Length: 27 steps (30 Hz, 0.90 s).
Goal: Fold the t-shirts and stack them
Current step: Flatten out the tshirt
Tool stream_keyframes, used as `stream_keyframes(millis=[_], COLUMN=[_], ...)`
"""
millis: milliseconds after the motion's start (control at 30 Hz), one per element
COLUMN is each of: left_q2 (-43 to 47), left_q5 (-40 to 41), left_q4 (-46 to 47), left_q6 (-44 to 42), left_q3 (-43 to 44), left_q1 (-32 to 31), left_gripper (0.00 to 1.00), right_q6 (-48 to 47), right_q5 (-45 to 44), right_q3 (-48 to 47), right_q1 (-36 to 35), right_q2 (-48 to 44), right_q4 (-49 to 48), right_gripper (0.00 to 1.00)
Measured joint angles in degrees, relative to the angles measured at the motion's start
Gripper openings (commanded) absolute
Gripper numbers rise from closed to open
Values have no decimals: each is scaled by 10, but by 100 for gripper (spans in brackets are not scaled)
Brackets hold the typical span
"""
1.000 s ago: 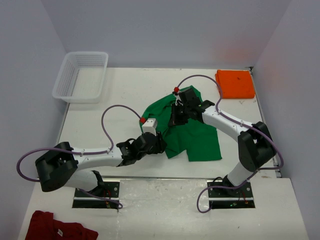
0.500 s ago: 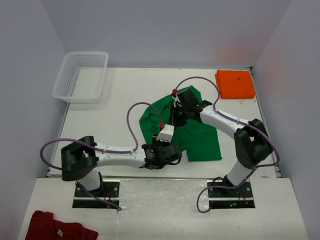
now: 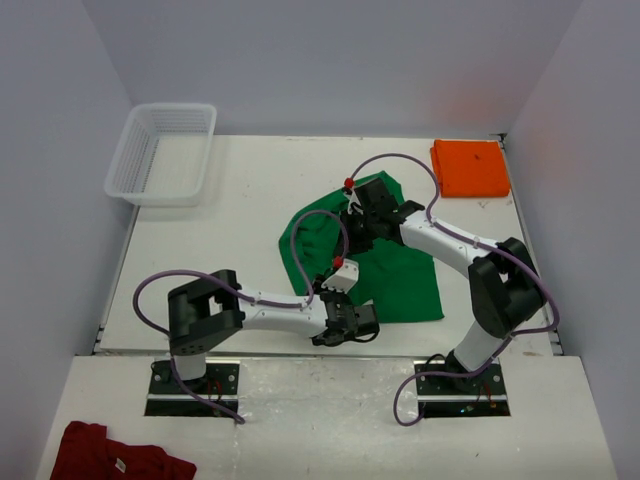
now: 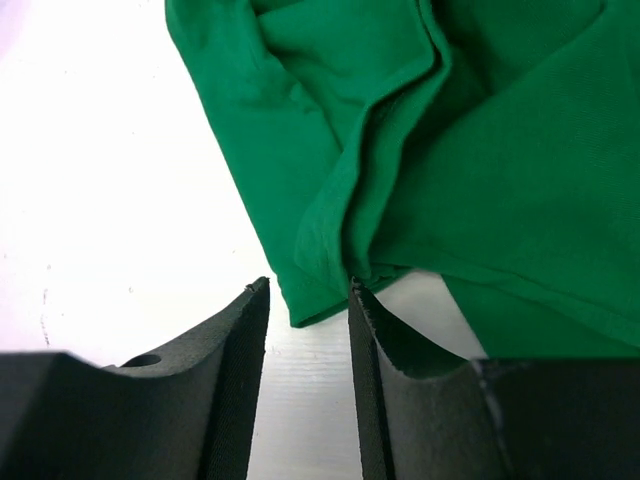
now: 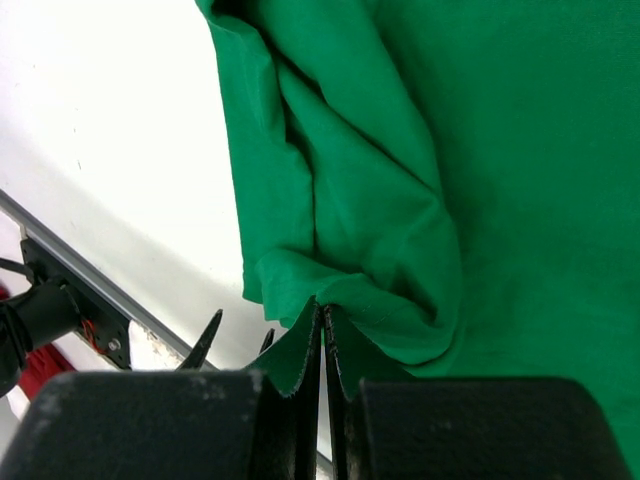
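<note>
centre frame: a crumpled bright green cloth t-shirt (image 3: 405, 285). the right gripper (image 5: 322, 312) pinches 1 fold; the left gripper (image 4: 308, 290), jaws half apart and empty, straddles a hem corner and should bite deep. folded orange cloth t-shirt (image 3: 470, 167): upper right.

The right gripper (image 5: 322, 345) is pinching a bunched fold of the green t-shirt (image 5: 480, 180), its two dark fingers (image 5: 290, 420) pressing flat together on the cloth. The shirt is lying crumpled in long creases, filling most of the view and spreading over the white table (image 5: 100, 150). A metal rail (image 5: 75, 265) is running along the table's edge
</note>
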<state>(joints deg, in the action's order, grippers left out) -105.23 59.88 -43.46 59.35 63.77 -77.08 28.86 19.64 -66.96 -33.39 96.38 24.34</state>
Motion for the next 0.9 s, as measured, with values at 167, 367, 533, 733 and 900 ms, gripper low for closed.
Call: stream_keyframes(millis=[167, 367, 533, 733, 900], left_q2=[-9, -11, -13, -15, -24], left_q5=[10, 10, 8, 3, 0], left_q4=[-9, 9, 37, 64, 78], left_q6=[0, -19, -45, -67, -77], left_q3=[7, 8, 10, 10, 10], left_q1=[0, 0, 0, 4, 17], left_gripper=[38, 36, 36, 36, 36], right_q6=[0, -1, -4, -5, -6], right_q5=[6, 7, 7, 8, 9], right_q3=[0, 0, 0, 0, 0], right_q1=[0, 0, 0, 0, 0], right_q2=[0, 0, 0, 0, 0], right_q4=[0, 0, 0, 0, 0], right_gripper=[0, 0, 0, 0, 0])
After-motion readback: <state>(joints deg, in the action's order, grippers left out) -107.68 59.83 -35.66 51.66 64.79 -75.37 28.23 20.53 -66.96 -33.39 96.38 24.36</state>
